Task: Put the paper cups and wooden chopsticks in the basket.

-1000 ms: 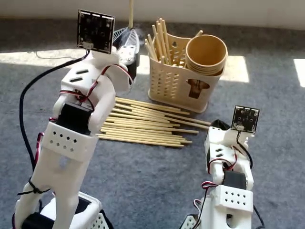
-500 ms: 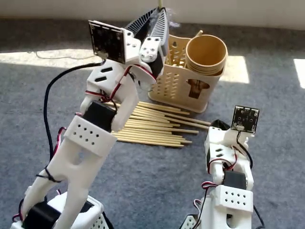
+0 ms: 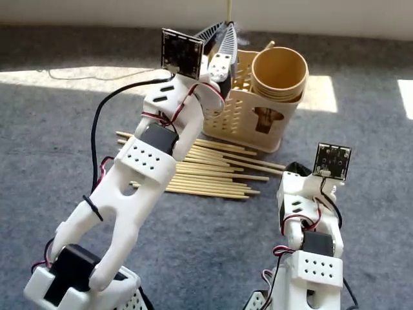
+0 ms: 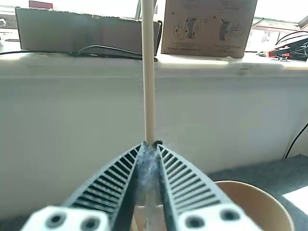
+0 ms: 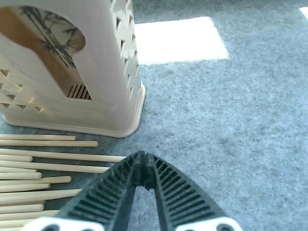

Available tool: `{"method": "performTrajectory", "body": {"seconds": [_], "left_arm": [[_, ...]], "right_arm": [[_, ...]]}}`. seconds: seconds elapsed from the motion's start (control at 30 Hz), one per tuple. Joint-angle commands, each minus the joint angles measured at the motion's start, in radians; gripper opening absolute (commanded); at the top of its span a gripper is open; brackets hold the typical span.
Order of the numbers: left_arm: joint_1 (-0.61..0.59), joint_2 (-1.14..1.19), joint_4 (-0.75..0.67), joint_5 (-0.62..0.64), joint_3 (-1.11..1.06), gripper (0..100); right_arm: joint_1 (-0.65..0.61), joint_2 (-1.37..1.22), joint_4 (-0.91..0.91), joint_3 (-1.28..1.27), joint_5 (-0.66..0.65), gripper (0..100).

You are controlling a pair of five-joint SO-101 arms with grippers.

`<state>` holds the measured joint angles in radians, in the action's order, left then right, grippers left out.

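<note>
Loose chopsticks (image 3: 206, 169) were spread lengthwise across the carpet's middle. One chopstick (image 4: 148, 72) was gripped upright, long axis vertical, by the left gripper (image 3: 222, 40), fingers closed on its lower end, over the left part of the basket (image 3: 242, 116) toward the far edge. Paper cups (image 3: 279, 74) were nested in its right part. The right gripper (image 5: 143, 169), fingers together on nothing, was parked near the pile.

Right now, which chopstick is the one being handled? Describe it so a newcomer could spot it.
Find the pale slotted basket at the far side of the grey carpet. Just above its rim, the left hand is shut on one chopstick. It stands upright in the grip, while the loose chopsticks lie flat on the carpet.
</note>
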<state>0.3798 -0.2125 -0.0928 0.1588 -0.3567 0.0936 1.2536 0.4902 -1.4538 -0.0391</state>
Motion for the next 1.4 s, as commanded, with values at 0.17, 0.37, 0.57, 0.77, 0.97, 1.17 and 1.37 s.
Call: {"method": "performTrajectory", "body": {"seconds": [0.17, 0.37, 0.57, 0.77, 0.97, 1.17, 1.37], "left_arm": [[0.021, 0.018, -0.014, -0.009, -0.056, 1], [0.021, 0.016, 0.209, -0.009, -0.013, 12], [0.021, -0.024, 0.473, -0.009, 0.116, 13], [0.021, -0.199, 0.635, -0.009, 0.113, 12], [0.019, -0.315, 0.861, -0.081, 0.113, 12], [0.021, -0.375, 1.071, -0.238, 0.113, 12], [0.021, -0.374, 1.211, -0.339, 0.111, 12]], "right_arm": [[0.007, 0.025, -0.028, 0.013, -0.012, 1.0], [0.007, 0.025, -0.028, 0.013, -0.012, 1.0], [0.007, 0.025, -0.028, 0.013, -0.012, 1.0], [0.007, 0.025, -0.028, 0.013, -0.012, 1.0], [0.007, 0.025, -0.028, 0.013, -0.012, 1.0], [0.007, 0.025, -0.028, 0.013, -0.012, 1.0], [0.013, 0.025, -0.028, 0.013, -0.012, 1.0]]}}
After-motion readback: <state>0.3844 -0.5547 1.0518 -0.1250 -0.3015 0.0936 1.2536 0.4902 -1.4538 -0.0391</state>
